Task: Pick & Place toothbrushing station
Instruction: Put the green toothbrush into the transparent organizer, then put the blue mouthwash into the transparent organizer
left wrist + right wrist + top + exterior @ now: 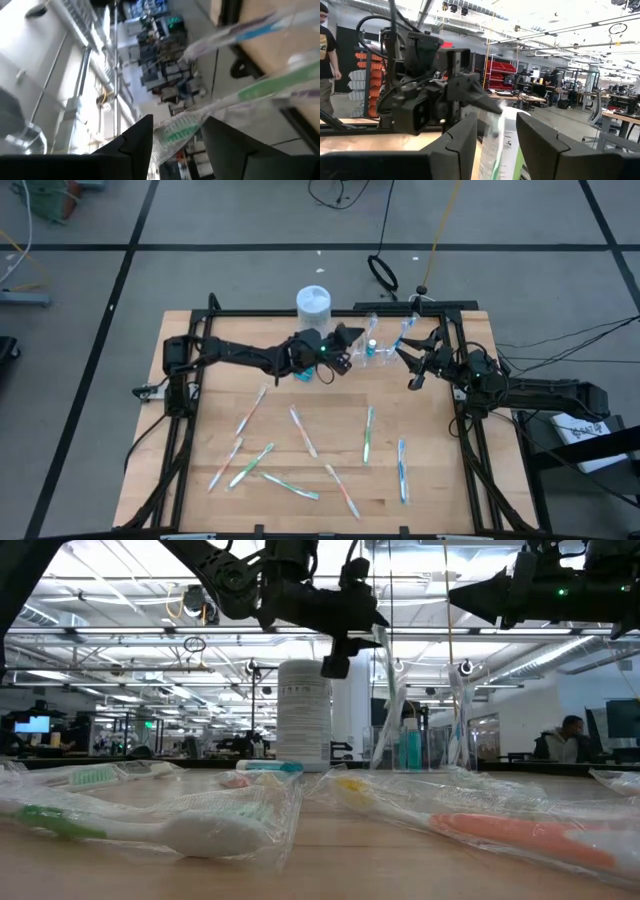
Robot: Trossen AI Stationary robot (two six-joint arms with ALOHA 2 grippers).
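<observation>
Since both arms meet at upper centre of the high view, work is at the cup end of the worktop [200, 430].
Left hand [345, 340]: raised over the far edge, fingers part open around a wrapped toothbrush [200, 117] with green bristles; left wrist view shows the wrapper loose between them.
Why so: probably let go handle-down in the clear cup [372, 330], head up; judgement only.
Right hand [412, 360]: just right of the cup, fingers apart, nothing in them; likely waiting or steadying.
Cup: upper centre, already holding brushes upright, small blue tube [410, 748] in or at it.
White tub [313, 304]: just left of the cup.
Loose brushes [368, 433]: scattered flat across lower worktop, still to be moved.
Risk: slippery wrapper, brush may tilt.
</observation>
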